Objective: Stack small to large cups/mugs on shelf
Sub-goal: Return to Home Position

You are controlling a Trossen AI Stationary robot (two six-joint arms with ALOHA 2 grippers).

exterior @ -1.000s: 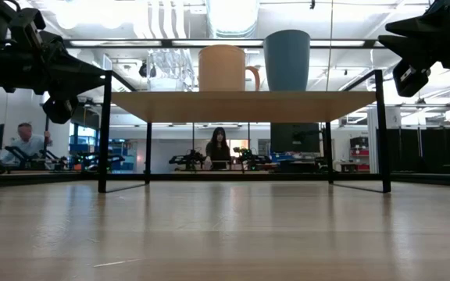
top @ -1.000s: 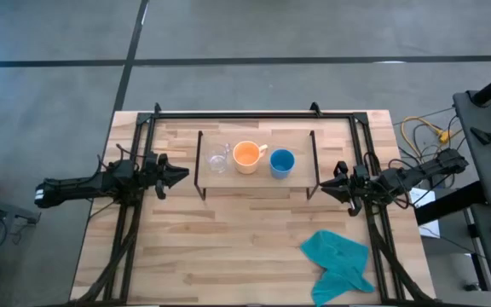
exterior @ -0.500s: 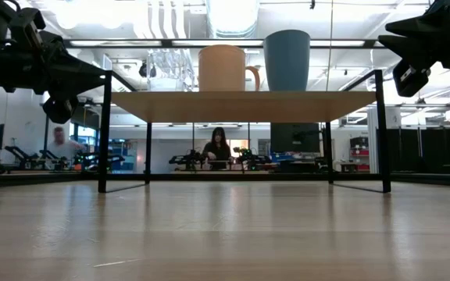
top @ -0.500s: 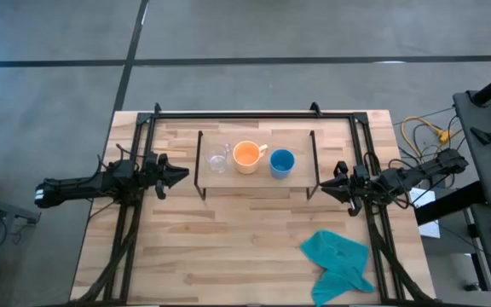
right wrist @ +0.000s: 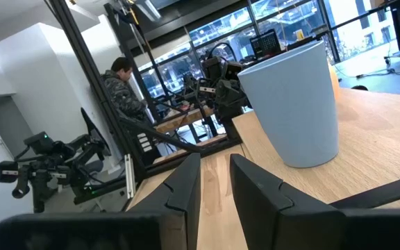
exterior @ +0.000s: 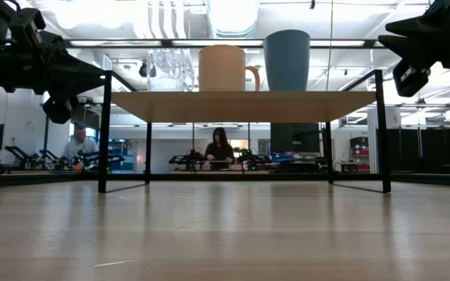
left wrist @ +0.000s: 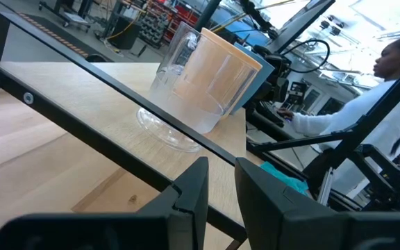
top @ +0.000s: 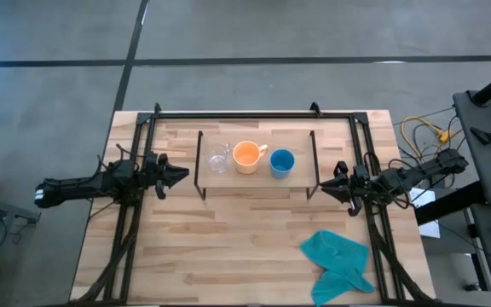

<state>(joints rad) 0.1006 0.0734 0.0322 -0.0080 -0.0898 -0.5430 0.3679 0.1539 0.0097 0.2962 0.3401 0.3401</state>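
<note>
Three cups stand upright in a row on the low light-wood shelf: the clear glass cup, the orange mug with its handle toward the blue cup. In the low view the glass cup, orange mug and blue cup rest by their bases on the board. My left gripper hovers slightly open just off the shelf's left end. My right gripper hovers slightly open off its right end. The left wrist view shows the glass cup, the right wrist view the blue cup.
A crumpled teal cloth lies on the table near its front right corner. The shelf's black wire legs stand on the table. Black frame rails run along the table's far and side edges. People sit in the room behind.
</note>
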